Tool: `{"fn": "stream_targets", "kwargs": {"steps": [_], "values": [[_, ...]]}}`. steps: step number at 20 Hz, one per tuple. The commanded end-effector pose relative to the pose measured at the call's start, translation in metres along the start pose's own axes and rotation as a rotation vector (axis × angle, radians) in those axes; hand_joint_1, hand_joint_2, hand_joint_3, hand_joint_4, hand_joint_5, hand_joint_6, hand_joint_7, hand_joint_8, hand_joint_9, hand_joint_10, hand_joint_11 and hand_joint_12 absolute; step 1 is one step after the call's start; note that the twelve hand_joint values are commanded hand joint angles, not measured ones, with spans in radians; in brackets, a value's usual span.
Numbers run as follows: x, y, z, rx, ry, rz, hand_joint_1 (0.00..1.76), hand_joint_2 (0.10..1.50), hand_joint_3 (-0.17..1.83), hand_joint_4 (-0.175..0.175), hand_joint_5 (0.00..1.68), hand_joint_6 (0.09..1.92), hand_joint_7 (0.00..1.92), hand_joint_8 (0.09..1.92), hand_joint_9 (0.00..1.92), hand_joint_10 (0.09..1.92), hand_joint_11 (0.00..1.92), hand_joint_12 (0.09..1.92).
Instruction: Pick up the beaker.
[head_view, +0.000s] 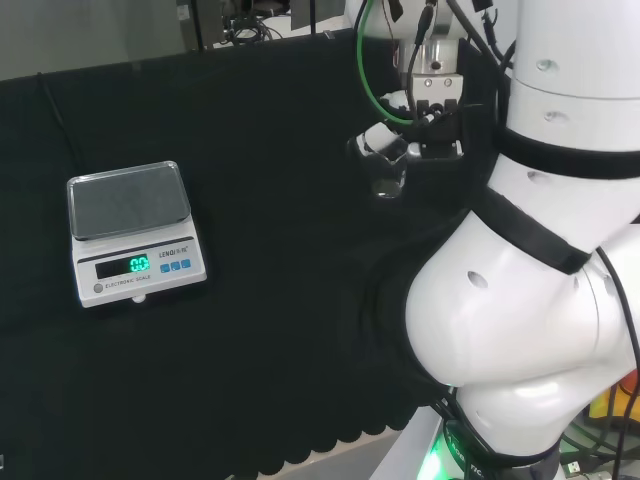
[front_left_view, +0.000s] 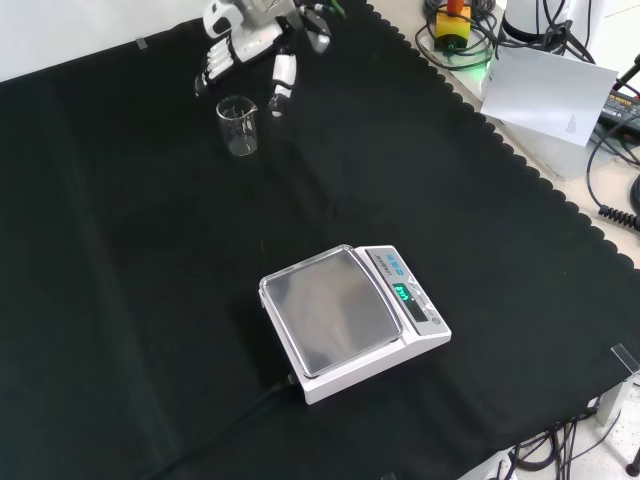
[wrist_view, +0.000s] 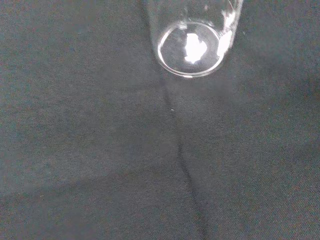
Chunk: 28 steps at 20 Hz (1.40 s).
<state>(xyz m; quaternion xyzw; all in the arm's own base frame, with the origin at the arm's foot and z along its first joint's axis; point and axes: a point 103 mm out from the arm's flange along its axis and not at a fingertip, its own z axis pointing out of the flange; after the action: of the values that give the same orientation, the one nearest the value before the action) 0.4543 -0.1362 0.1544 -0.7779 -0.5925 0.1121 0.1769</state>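
Front view: beaker (front_left_view: 238, 124) stands upright just below the open-fingered hand (front_left_view: 245, 42)

On your bench the black cloth (front_left_view: 150, 330) covers most of the work surface, and its scalloped edge runs along the right side in the front view. A white electronic scale (front_left_view: 352, 320) with a bare steel pan (head_view: 128, 200) sits near the middle of the cloth in the front view, far left in the head view. Its green display (head_view: 138, 264) is lit. A dark cable (front_left_view: 235, 410) leaves the scale toward the near edge in the front view. Beyond the cloth's right edge in that view you see a white sheet (front_left_view: 545, 95).
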Motion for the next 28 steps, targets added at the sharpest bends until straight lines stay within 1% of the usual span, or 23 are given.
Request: {"fn": "stream_targets", "kwargs": {"steps": [1, 5, 12, 20, 23, 26, 28], "values": [[-0.012, 0.017, 0.004, -0.003, 0.009, 0.019, 0.40, 0.70, 0.14, 0.038, 0.00, 0.09, 0.00, 0.29, 0.03, 0.79, 0.00, 1.32], [-0.017, 0.029, 0.004, 0.018, 0.013, 0.021, 0.40, 0.70, 0.14, 0.038, 0.00, 0.09, 0.00, 0.28, 0.03, 0.79, 0.00, 1.32], [-0.017, 0.039, 0.022, 0.046, 0.012, 0.027, 0.40, 0.71, 0.14, 0.037, 0.00, 0.09, 0.00, 0.28, 0.03, 0.80, 0.00, 1.32], [-0.028, 0.056, 0.029, 0.063, 0.005, 0.055, 0.40, 0.71, 0.14, 0.037, 0.00, 0.09, 0.00, 0.27, 0.03, 0.80, 0.00, 1.32], [-0.027, 0.060, 0.035, 0.079, 0.004, 0.054, 0.40, 0.71, 0.14, 0.037, 0.00, 0.09, 0.00, 0.27, 0.03, 0.80, 0.00, 1.32], [-0.023, 0.063, 0.040, 0.078, -0.002, 0.048, 0.46, 0.74, 0.14, 0.040, 0.00, 0.09, 0.00, 0.29, 0.05, 0.80, 0.00, 1.34], [-0.020, 0.063, 0.041, 0.065, -0.007, 0.042, 0.52, 0.76, 0.15, 0.047, 0.00, 0.09, 0.00, 0.37, 0.11, 0.80, 0.00, 1.41]]}}
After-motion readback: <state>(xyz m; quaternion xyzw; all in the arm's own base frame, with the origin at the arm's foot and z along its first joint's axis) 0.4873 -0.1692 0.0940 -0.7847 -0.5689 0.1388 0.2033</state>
